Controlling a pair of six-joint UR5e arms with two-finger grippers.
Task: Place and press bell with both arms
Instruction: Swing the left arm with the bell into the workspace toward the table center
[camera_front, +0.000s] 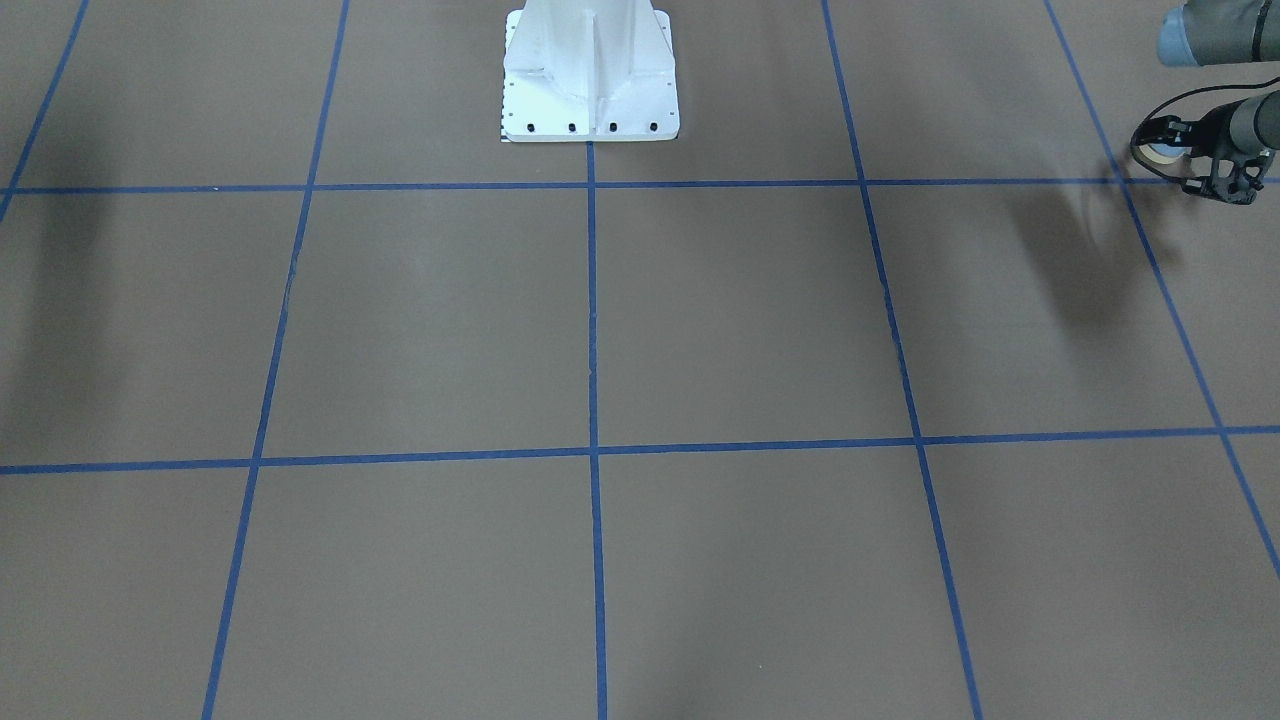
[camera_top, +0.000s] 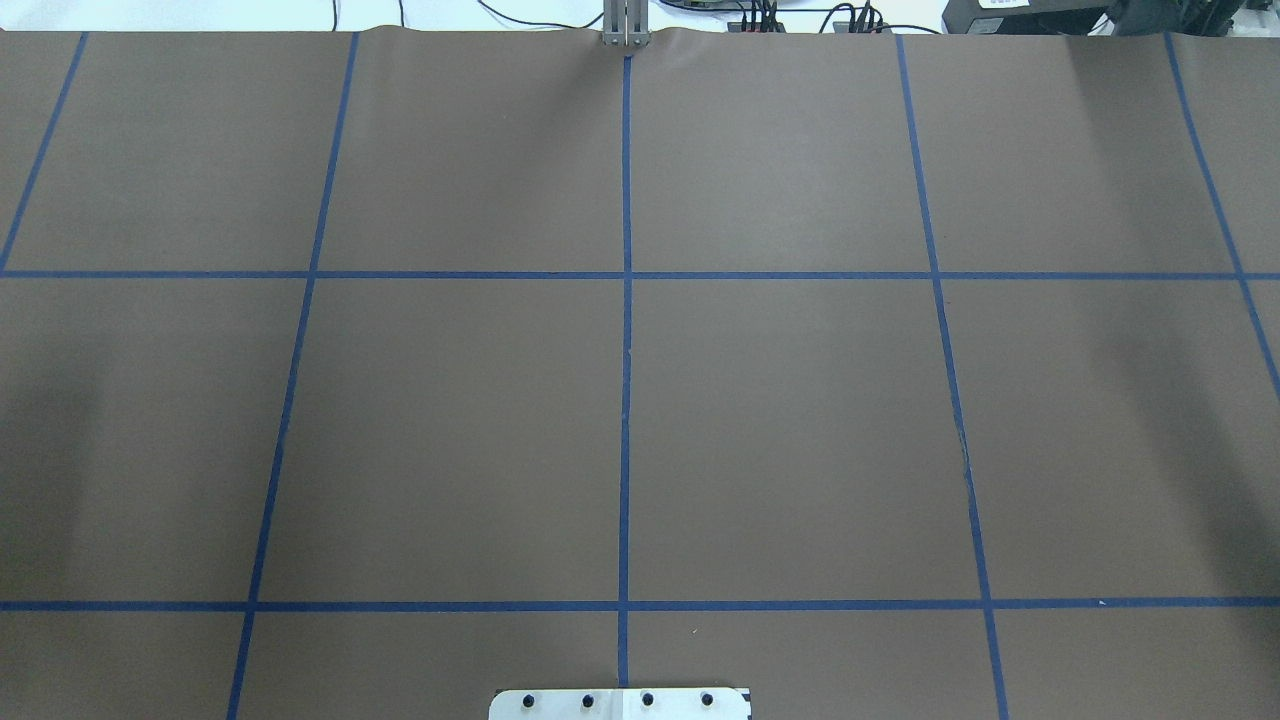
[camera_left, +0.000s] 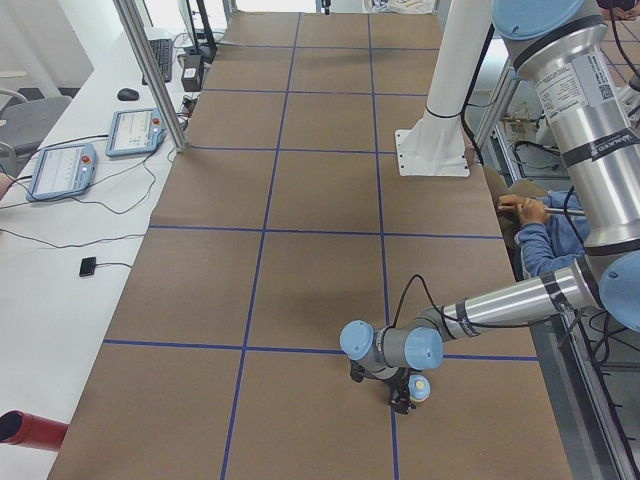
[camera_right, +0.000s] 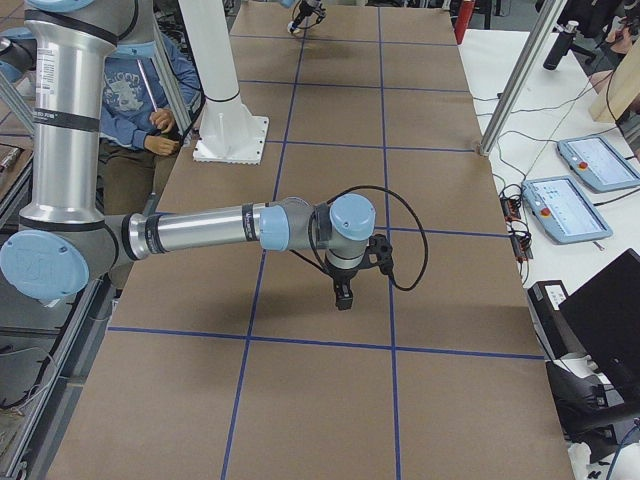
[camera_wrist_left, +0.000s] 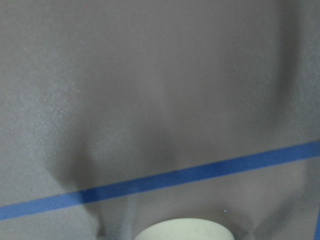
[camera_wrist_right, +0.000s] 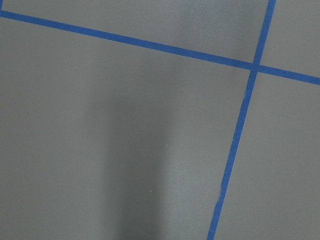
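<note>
Bell between open jaws of my left gripper, cream face showing. Resting on table near its left end, close to blue tape line. My right gripper hangs low over table's right part; jaws open.

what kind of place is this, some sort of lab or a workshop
Most likely a robotics lab set up for recording: a table gridded with blue tape, teach pendants on the side bench, and a seated operator beside the white arm pedestal.
</note>
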